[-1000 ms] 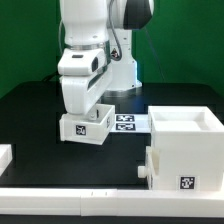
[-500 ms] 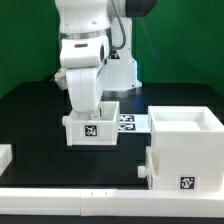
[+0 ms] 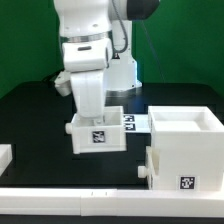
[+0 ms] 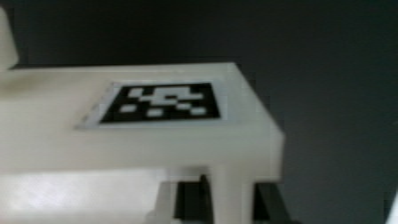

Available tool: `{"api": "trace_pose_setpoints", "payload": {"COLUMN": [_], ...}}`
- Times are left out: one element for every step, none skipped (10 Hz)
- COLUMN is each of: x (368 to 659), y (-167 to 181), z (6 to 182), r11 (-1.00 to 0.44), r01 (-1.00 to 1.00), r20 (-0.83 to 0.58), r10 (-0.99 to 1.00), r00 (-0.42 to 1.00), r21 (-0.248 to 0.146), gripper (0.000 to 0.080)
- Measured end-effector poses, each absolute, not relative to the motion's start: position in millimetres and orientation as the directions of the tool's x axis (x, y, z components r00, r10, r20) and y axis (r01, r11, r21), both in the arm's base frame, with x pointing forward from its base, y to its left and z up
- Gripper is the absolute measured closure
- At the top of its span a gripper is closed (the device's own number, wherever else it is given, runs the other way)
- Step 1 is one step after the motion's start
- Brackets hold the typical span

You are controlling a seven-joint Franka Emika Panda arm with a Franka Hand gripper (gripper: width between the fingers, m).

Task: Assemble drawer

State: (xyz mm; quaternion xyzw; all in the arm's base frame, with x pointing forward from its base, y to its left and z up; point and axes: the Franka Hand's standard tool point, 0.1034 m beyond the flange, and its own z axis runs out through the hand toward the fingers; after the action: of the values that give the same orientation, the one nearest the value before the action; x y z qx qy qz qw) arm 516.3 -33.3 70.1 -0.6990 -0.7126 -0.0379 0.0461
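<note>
Small white plastic box tray point(image 3: 98, 133) of the drawer is held up by the gripper, above the middle of the black table point(image 3: 30, 115), tilted slightly off square. Its front face carries one black-and-white square tag; no readable text on it. The tray's interior is mostly hidden by the arm, so contents cannot be told. The white two-finger gripper point(image 3: 93, 118) reaches down into the tray's open top, and its fingers appear to be closed on the tray's wall. In the wrist view a blurred tag on the tray's white surface point(image 4: 169, 105) fills a small part of the frame, with dark fingers point(image 4: 192, 200) at the tray's edge.

On the exterior view's right stands the large white hollow cube-like casing point(image 3: 185, 140), open top, inside partly visible. One tag low on its front, small knob point(image 3: 142, 172) on its side. The tray and casing are apart.

Flat white marker board point(image 3: 132, 122) lies behind the tray. Long white rail point(image 3: 60, 195) runs along the front edge.
</note>
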Motion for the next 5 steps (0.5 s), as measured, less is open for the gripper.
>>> {"api": "trace_pose_setpoints", "payload": {"x": [536.5,536.1,533.8,533.9,533.8], "y": [-25.7,-20.0,-20.8,-21.5,-20.9], "z": [73.6,74.6,72.8,72.0,71.4], "r11": [0.035,0.001,0.010,0.007,0.007], "r01": [0.999,1.000,1.000,1.000,1.000], "r20": [0.119,0.108,0.110,0.110,0.111], "r10": [0.992,0.994,0.994,0.994,0.994], "r00": [-0.037,-0.003,-0.010,-0.007,-0.008], "r21": [0.014,0.012,0.007,0.006,0.006], "gripper": [0.0768,0.0768,0.0768,0.0768,0.0768]}}
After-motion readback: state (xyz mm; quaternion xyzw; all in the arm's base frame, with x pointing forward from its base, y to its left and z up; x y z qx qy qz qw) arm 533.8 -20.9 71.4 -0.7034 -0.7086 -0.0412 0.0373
